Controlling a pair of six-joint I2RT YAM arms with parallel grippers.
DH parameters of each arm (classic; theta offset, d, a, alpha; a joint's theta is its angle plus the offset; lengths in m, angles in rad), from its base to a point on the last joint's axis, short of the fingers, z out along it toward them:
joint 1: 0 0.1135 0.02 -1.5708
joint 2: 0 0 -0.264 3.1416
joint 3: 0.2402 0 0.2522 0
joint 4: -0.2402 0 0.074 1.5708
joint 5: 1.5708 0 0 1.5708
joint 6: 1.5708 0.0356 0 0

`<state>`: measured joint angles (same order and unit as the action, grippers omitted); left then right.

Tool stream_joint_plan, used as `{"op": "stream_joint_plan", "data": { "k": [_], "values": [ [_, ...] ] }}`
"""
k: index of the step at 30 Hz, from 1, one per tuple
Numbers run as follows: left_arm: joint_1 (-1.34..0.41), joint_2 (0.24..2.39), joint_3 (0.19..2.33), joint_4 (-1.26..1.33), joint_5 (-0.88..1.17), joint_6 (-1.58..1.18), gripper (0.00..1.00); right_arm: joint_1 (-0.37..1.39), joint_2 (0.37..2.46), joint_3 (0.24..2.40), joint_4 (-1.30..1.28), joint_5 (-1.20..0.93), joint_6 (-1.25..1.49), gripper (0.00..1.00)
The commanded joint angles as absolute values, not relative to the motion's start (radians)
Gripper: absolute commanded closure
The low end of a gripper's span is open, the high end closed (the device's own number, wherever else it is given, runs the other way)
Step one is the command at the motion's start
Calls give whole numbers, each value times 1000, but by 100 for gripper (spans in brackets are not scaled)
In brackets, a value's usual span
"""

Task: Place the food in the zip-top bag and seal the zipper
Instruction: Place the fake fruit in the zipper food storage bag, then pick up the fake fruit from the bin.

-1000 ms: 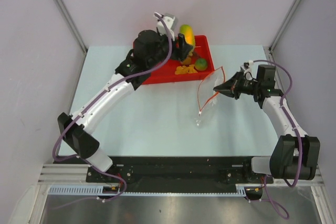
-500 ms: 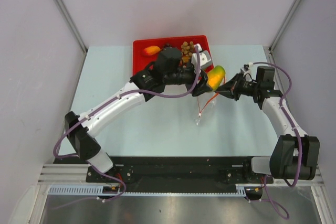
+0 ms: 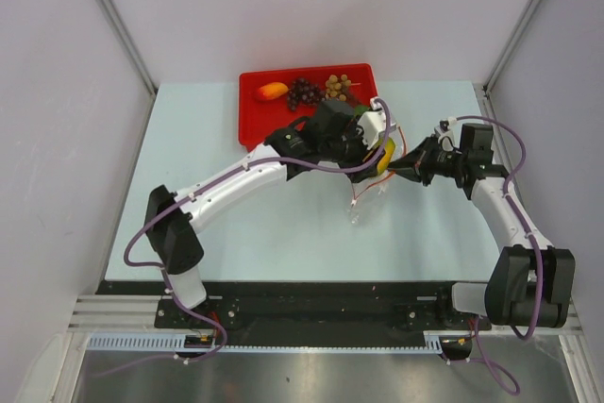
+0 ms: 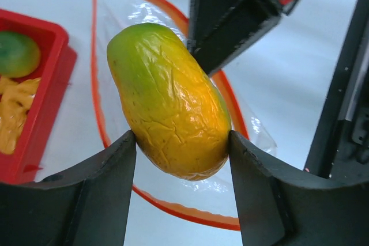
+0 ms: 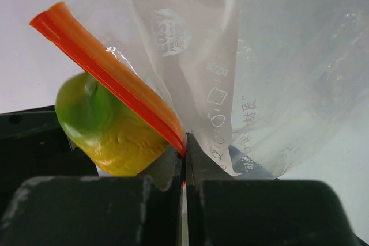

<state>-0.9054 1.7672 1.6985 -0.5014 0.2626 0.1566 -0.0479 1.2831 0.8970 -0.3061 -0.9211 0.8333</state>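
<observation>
Pinching the yellow-green mango (image 4: 167,99) across its middle, the left gripper (image 4: 181,145) holds it at the mouth of the zip-top bag (image 5: 277,67), which hangs at about four o'clock from the red tray (image 3: 247,110). The right gripper (image 5: 184,156), jaws closed, clamps the zipper (image 5: 109,76) strip. The mango looks firm and glossy, likely slippery. The thin film is limp, so gripping the stiffer strip seems wisest.
</observation>
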Motion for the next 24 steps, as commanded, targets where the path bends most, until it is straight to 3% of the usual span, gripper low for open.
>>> {"op": "stream_joint_plan", "data": {
  "k": [1,3,4,6,10,20,24],
  "values": [
    [-904,1772,1779,-511,150,120,40,-46,1246,905,-324,-917,805,100],
    [-896,1776,1808,-534,155,112,24,-49,1250,908,-324,-917,804,100],
    [-890,1773,1816,-538,197,103,7,-49,1249,908,-324,-919,804,100],
    [-844,1758,1819,-526,302,72,0,-51,1250,911,-328,-913,798,100],
    [-756,1723,1830,-473,494,17,0,-60,1253,917,-348,-905,782,100],
    [-484,1795,1911,-380,423,162,0,-69,1259,968,-394,-888,756,100],
    [-485,1792,1957,-456,487,242,2,-64,1269,1098,-604,-789,582,100]
  ]
}}
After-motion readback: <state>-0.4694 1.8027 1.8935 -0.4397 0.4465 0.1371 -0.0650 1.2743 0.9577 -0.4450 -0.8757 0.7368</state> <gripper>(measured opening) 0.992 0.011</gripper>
